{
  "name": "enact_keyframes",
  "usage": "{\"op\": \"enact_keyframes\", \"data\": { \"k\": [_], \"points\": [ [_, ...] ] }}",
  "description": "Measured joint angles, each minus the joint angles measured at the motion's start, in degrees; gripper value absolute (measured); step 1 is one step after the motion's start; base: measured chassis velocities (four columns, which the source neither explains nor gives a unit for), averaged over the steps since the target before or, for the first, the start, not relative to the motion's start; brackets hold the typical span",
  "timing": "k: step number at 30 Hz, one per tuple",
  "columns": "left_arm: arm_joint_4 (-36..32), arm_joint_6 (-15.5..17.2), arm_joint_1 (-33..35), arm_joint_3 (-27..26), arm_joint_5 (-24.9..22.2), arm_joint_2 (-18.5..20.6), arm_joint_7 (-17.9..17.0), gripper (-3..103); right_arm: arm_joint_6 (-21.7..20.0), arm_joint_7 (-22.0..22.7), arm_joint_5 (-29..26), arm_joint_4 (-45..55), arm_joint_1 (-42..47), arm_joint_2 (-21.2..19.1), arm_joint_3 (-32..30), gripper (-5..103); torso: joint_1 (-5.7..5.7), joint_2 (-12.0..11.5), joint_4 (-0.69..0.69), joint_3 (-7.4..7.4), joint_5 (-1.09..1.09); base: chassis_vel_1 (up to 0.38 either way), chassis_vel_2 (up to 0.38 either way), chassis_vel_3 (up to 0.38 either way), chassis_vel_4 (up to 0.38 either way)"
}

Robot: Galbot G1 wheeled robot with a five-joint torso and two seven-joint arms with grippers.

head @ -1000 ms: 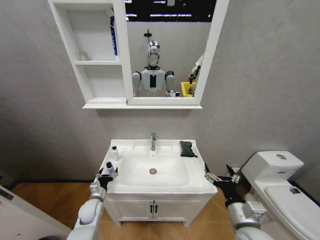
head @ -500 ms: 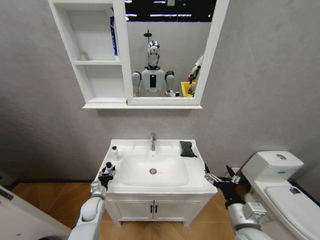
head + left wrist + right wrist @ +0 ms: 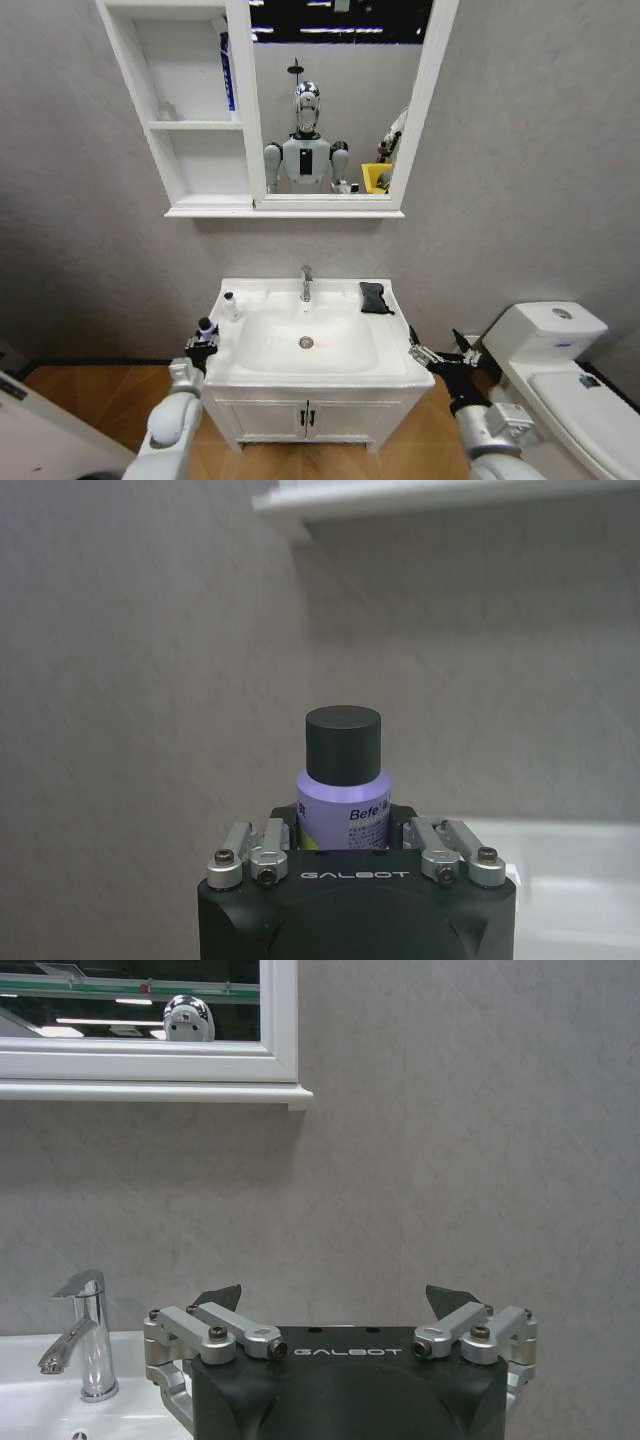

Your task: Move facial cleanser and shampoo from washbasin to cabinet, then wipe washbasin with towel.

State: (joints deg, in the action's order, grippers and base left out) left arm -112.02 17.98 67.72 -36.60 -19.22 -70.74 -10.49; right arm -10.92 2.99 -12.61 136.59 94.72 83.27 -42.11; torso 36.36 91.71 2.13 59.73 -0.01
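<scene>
My left gripper is shut on a lilac bottle with a black cap, held upright just off the front left corner of the washbasin. In the left wrist view that lilac bottle rises between the fingers of the left gripper. A small white bottle stands on the basin's left rim. I cannot tell which bottle is the cleanser and which the shampoo. The dark towel lies at the back right corner. The cabinet hangs above. My right gripper waits open off the basin's right edge.
A chrome tap stands at the back middle of the basin. A blue item leans in the cabinet's upper niche. A white toilet stands to the right, and a two-door cupboard sits under the basin.
My left gripper has carried the lilac bottle a little up and to the left, off the basin's front left corner. The right arm has stayed put.
</scene>
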Motion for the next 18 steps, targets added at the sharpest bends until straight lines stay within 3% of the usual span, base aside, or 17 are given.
{"op": "enact_keyframes", "data": {
  "k": [1, 2, 3, 4, 6, 7, 8, 9, 11, 12, 15, 16, 18],
  "points": [
    [0.0, 0.0, 0.0, 0.0, 0.0, 0.0, 0.0, 43, 0.0, 0.0, 0.0, 0.0, 0.0, 0.0, 0.0, 100, 0.0, 0.0, 0.0, 0.0, 0.0, 0.0, 0.0, 0.0, 0.0],
    [-5.8, 7.1, -1.9, -0.2, -8.1, 6.6, -5.6, 43, -0.1, 0.0, 0.2, -0.2, -0.4, 0.2, 0.3, 100, 0.0, 0.0, 0.0, 0.0, 0.01, 0.0, 0.0, 0.0, 0.0],
    [-8.3, 10.4, -3.0, -0.4, -12.6, 9.8, -7.8, 43, 0.0, 0.0, 0.7, -0.5, -0.4, 0.4, 0.4, 100, 0.01, 0.0, -0.01, 0.0, -0.01, 0.0, 0.0, 0.0, 0.0],
    [-8.3, 10.4, -3.0, -0.4, -12.6, 9.8, -7.8, 43, 0.0, 0.0, 0.7, -0.5, -0.4, 0.4, 0.4, 100, 0.01, 0.0, -0.01, 0.0, -0.01, 0.0, 0.0, 0.0, 0.0],
    [-13.1, 16.6, -7.2, -1.4, -24.4, 18.5, -11.9, 43, 0.8, -0.3, 1.6, -1.2, 0.3, 0.6, 0.8, 100, 0.0, 0.0, -0.01, 0.0, 0.0, 0.0, 0.0, 0.0, 0.0],
    [-13.1, 16.6, -7.2, -1.4, -24.4, 18.5, -11.9, 43, 0.8, -0.3, 1.6, -1.2, 0.3, 0.6, 0.8, 100, 0.0, 0.0, -0.01, 0.0, 0.0, 0.0, 0.0, 0.0, 0.0],
    [-13.7, 18.2, -9.9, -1.5, -28.9, 22.0, -13.2, 43, 1.1, -0.4, 1.8, -1.5, 0.6, 0.6, 1.1, 100, 0.0, 0.0, -0.01, 0.0, 0.0, 0.0, 0.0, 0.0, 0.0],
    [-13.7, 18.2, -9.9, -1.5, -28.9, 22.0, -13.2, 43, 1.1, -0.4, 1.8, -1.5, 0.6, 0.6, 1.1, 100, 0.0, 0.0, -0.01, 0.0, 0.0, 0.0, 0.0, 0.0, 0.0],
    [-12.8, 20.3, -17.0, -0.2, -35.4, 27.6, -14.8, 43, 1.5, -0.6, 2.5, -2.2, 0.8, 0.6, 1.7, 100, 0.0, 0.0, -0.02, 0.0, 0.01, 0.0, 0.0, 0.0, 0.0],
    [-12.8, 20.3, -17.0, -0.2, -35.4, 27.6, -14.8, 43, 1.5, -0.6, 2.5, -2.2, 0.8, 0.6, 1.7, 100, 0.0, 0.0, -0.02, 0.0, 0.01, 0.0, 0.0, 0.0, 0.0],
    [-9.0, 22.3, -31.1, 5.9, -43.9, 32.7, -17.1, 43, 1.4, -0.8, 3.1, -2.4, 0.4, 0.6, 2.3, 100, 0.01, 0.0, -0.02, 0.01, 0.0, 0.0, 0.0, 0.0, 0.0],
    [-9.0, 22.3, -31.1, 5.9, -43.9, 32.7, -17.1, 43, 1.4, -0.8, 3.1, -2.4, 0.4, 0.6, 2.3, 100, 0.01, 0.0, -0.02, 0.01, 0.0, 0.0, 0.0, 0.0, 0.0],
    [-5.3, 22.6, -40.8, 11.3, -46.7, 33.7, -17.5, 43, 1.0, -0.8, 3.3, -2.1, 0.0, 0.4, 2.4, 100, 0.01, 0.0, -0.02, 0.01, 0.0, 0.0, 0.0, 0.0, 0.0]
  ]
}}
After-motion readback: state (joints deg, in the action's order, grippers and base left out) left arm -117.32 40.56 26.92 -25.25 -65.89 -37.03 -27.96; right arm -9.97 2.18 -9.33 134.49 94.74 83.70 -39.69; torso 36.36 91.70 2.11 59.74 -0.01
